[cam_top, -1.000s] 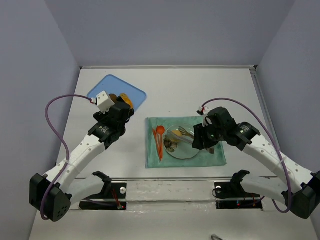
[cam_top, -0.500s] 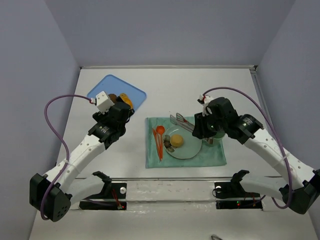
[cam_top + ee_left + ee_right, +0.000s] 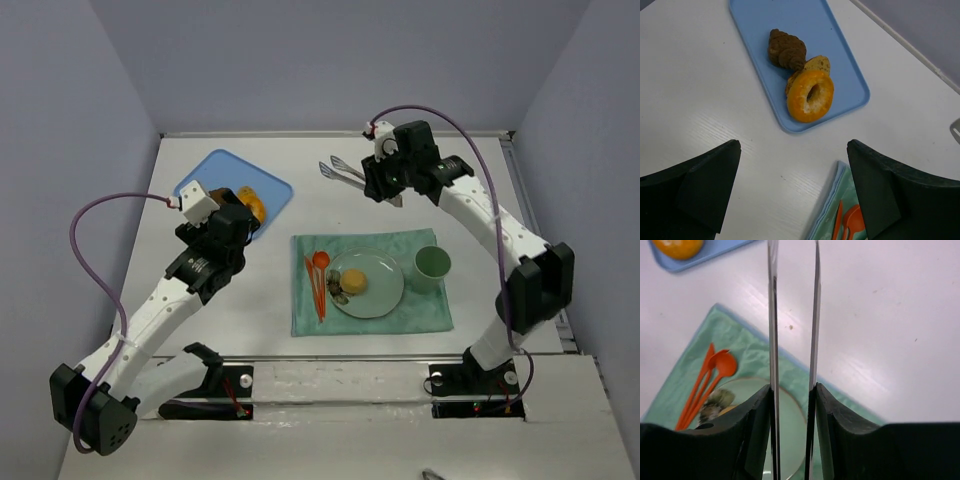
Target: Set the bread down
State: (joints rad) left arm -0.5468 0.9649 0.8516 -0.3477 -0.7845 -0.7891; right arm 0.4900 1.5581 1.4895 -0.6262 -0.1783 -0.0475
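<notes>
The bread [image 3: 354, 282], a small golden bun, lies on the left part of the green plate [image 3: 387, 292], free of any gripper. My right gripper [image 3: 378, 185] is far behind the plate, over the back of the table. It is shut on metal tongs [image 3: 340, 168], whose two blades run between its fingers in the right wrist view [image 3: 772, 315]. The tongs are empty. My left gripper [image 3: 244, 214] is open and empty beside the blue tray [image 3: 205, 165], over bare table [image 3: 792, 145].
The blue tray [image 3: 845, 75] holds an orange ring doughnut [image 3: 810, 95], a dark brown pastry [image 3: 786, 48] and a bread slice. A green cloth [image 3: 310, 320] lies under the plate, with orange cutlery [image 3: 318, 275] at its left and a green cup [image 3: 432, 263] at its right.
The right arm has lifted the tongs off the plate and swung them to the back of the table, leaving the bun on the plate. The left arm shifted slightly.
</notes>
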